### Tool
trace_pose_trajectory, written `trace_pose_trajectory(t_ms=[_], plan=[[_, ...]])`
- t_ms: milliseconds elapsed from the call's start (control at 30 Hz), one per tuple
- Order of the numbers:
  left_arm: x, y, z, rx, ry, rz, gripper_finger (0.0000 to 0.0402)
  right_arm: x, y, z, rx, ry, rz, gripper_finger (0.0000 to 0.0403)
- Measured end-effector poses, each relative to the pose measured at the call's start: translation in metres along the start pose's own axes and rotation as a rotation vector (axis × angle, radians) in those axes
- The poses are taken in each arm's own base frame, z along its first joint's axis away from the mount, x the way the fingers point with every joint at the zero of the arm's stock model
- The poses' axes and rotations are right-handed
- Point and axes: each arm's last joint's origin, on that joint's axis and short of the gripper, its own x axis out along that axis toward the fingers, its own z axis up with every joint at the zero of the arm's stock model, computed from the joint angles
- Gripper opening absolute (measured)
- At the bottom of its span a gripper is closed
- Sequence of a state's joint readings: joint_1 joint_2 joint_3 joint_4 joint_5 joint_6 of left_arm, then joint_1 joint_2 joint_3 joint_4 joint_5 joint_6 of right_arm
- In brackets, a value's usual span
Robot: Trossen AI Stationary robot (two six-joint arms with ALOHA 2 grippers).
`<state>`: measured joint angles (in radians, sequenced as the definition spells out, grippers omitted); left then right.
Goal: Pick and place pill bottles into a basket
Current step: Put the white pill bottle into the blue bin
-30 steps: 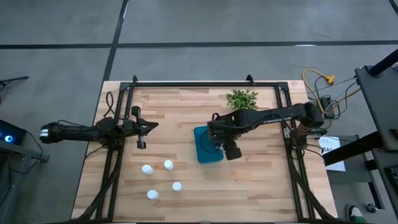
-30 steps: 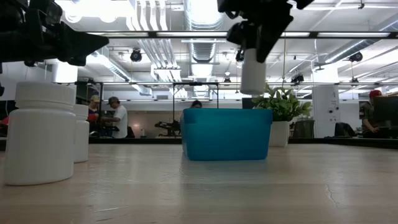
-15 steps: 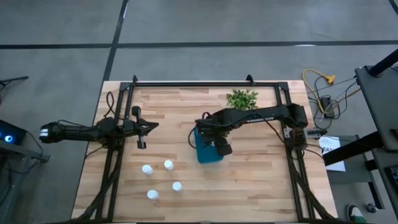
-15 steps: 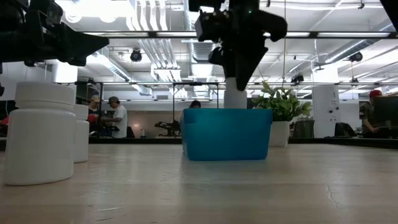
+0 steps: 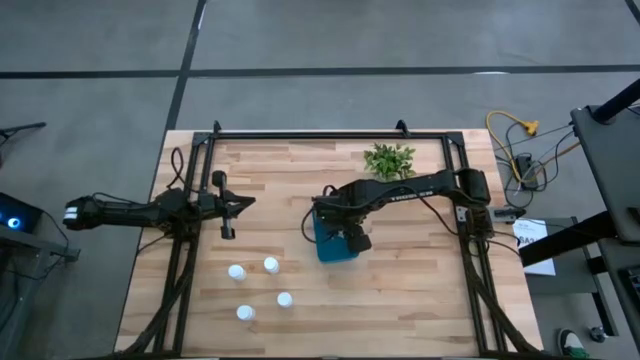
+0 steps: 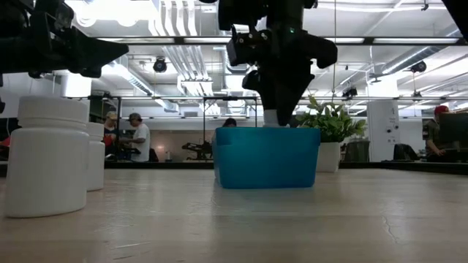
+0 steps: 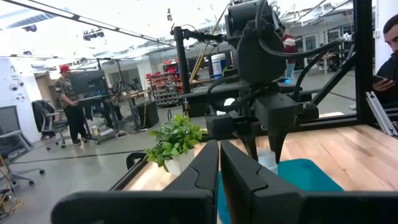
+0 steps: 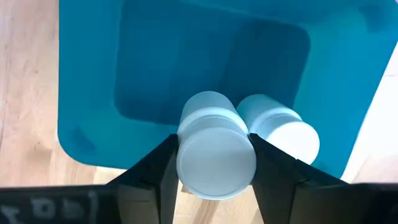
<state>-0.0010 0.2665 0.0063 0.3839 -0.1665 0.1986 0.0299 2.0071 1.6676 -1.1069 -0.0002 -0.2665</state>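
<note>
On the near part of the wooden table (image 5: 400, 300), towards its left side, four pill bottles (image 5: 271, 265) stand free and upright in a loose group, well apart from the basket (image 5: 325, 245); in the low view the closest of them (image 6: 47, 156) fills the left of the picture and partly hides another one behind it. Further in, about the middle of the table, stands the teal basket, and the right gripper (image 5: 350, 233) hangs directly over it. The right wrist view shows its fingers closed on the sides of one white bottle (image 8: 216, 145), which is held upright above the open basket, and a second bottle (image 8: 280, 132) is already inside, just beside the held one. So I judge that one bottle is placed, one is at the point of being released, and four are left on the table. The left gripper (image 7: 219, 168) waits above the left side of the table with its fingers almost together and nothing between them. At the far edge, right of the middle, stands a small green plant (image 5: 389, 158). From above, the right arm covers most of the basket, so its contents cannot be counted there, and in the low view the basket wall hides the lower part of the held bottle, so I cannot tell if it already touches the floor of the basket.
</note>
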Motion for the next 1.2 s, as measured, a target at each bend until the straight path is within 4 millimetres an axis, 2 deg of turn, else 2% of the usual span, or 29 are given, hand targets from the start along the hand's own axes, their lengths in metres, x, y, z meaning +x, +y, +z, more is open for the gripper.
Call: trace_pose_trajectory(t_ms=[333,733,967,1200], plan=[[0.000,0.000,0.000,0.001,0.004,-0.001,0.0000,0.017,-0.001,-0.005,-0.013,0.011,0.002,0.0145],[0.000,0.000,-0.001,0.003,0.008,0.004,0.0000,0.018,-0.002,-0.005,-0.013,0.001,-0.002,0.0146],[0.000,0.000,-0.001,0.003,0.009,0.004,0.0000,0.019,-0.003,-0.006,0.000,0.009,-0.002,0.0204],[0.001,0.000,-0.001,0.003,0.009,0.004,0.0000,0.019,-0.003,-0.006,0.004,0.011,-0.002,0.0206]])
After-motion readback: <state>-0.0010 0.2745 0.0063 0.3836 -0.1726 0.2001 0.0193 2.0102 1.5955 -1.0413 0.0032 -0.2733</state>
